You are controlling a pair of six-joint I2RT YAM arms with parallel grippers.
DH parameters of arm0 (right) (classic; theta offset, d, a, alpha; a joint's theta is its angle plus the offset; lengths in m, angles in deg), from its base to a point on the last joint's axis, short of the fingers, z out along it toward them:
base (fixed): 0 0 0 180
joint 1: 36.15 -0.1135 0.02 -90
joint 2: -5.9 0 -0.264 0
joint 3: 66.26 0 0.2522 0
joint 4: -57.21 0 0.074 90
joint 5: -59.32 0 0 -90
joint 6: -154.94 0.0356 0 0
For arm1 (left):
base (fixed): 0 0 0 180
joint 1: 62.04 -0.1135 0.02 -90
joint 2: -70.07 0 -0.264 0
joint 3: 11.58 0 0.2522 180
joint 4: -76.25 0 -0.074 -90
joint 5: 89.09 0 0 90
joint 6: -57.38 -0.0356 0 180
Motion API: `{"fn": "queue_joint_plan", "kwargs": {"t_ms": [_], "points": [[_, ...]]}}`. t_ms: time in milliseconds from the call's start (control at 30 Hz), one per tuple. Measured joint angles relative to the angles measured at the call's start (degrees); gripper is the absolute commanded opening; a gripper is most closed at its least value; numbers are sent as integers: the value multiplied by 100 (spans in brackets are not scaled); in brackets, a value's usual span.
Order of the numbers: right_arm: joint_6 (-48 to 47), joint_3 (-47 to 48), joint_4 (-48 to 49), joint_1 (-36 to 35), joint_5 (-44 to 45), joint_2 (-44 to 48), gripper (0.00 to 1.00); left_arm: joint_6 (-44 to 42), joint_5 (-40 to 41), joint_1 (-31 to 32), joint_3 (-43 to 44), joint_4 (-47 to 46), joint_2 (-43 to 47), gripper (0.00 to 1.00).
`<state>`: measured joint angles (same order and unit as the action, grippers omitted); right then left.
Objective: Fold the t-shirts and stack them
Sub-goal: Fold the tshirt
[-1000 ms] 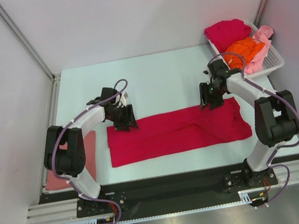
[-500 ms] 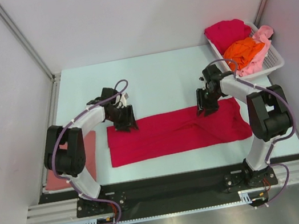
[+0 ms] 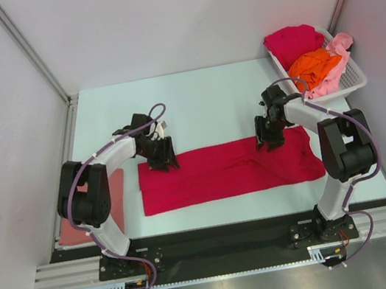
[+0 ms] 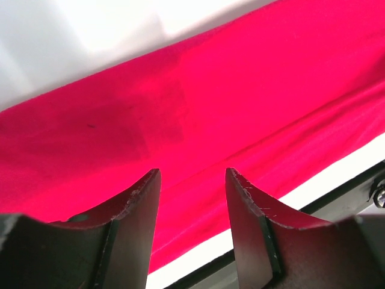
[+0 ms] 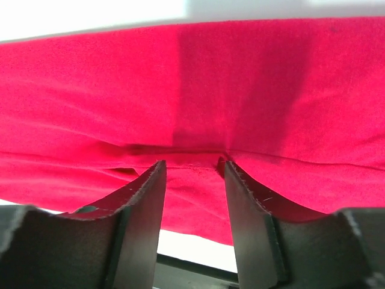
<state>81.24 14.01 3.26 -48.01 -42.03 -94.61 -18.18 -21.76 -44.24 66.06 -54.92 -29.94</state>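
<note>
Top external view: a crimson t-shirt (image 3: pixel 227 170) lies flat on the pale table (image 3: pixel 201 105), folded into 1 long band toward the 6 o'clock edge. The cloth is soft and matte, smooth on its left half, with shallow creases running out to its right end.

Left gripper (image 3: pixel 162 161) is down at the band's far edge, about 11 o'clock on the cloth. On the left wrist camera its 2 dark, curved fingers (image 4: pixel 135 205) stand roughly half apart with only red fabric and the table's edge showing through the gap, so nothing is held. A long fold line crosses the cloth beyond them.

Right gripper (image 3: pixel 268 140) is at about 1 o'clock on the band. The right wrist camera shows its fingers (image 5: pixel 141 205) parted about the same, tips right at a raised seam in the fabric. The gap is bare, and no cloth is pinched.

At 2 o'clock sits a white slotted basket (image 3: pixel 353 75) with 3 crumpled shirts: a second crimson shirt (image 3: pixel 293 41) at the far end, an orange shirt (image 3: pixel 313 63) in the middle and a light pink shirt (image 3: pixel 337 51) draped over the right rim. At 8 o'clock a salmon pink shirt (image 3: pixel 114 203) lies flat as a folded rectangle, partly hidden by the left arm.
</note>
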Motion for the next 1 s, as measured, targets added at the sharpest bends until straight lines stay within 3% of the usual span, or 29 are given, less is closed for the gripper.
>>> {"fn": "queue_joint_plan", "kwargs": {"t_ms": [367, 600, 933, 1000], "points": [[-101, -4, 72, -9, -9, -74, 29, 4, -160, 0, 68, 85, -116, 52], [-153, 2, 94, -52, -17, -122, 12, 7, -238, 2, 197, 136, -179, 52], [-229, 1069, -116, -529, 2, -693, 15, 13, -319, 57, 348, 168, -214, 52], [-267, 1316, -151, -619, 7, -874, 26, 13, -352, 72, 348, 166, -227, 52]]}}
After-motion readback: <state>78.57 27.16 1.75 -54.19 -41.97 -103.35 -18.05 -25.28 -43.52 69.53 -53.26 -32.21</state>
